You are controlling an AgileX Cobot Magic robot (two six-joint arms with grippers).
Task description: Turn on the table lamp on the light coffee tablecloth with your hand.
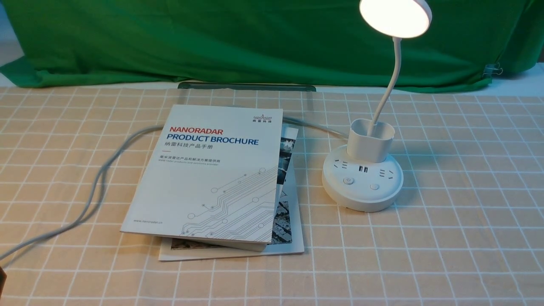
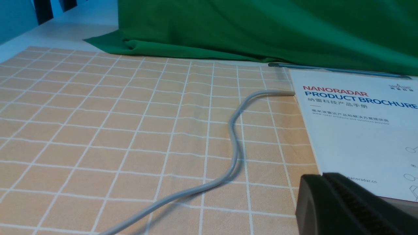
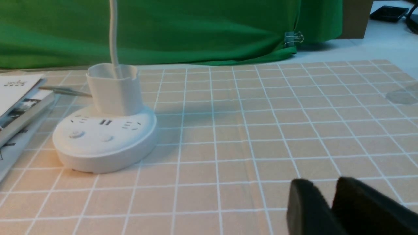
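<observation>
The white table lamp [image 1: 362, 182] stands on the light coffee tablecloth [image 1: 467, 221], right of centre. Its round head [image 1: 395, 17] glows brightly at the top of the front view. Its base shows two buttons [image 1: 349, 180] and sockets. Neither gripper shows in the front view. My right gripper [image 3: 326, 186] is part open and empty, held up over the cloth, well away from the lamp base [image 3: 104, 140]. My left gripper [image 2: 323, 175] is shut and empty, held up above the table.
A white brochure [image 1: 212, 170] lies on another booklet left of the lamp. A grey cable [image 1: 102, 178] runs from under it towards the front left. A green cloth [image 1: 255, 38] hangs along the back, held by a binder clip [image 1: 493, 70].
</observation>
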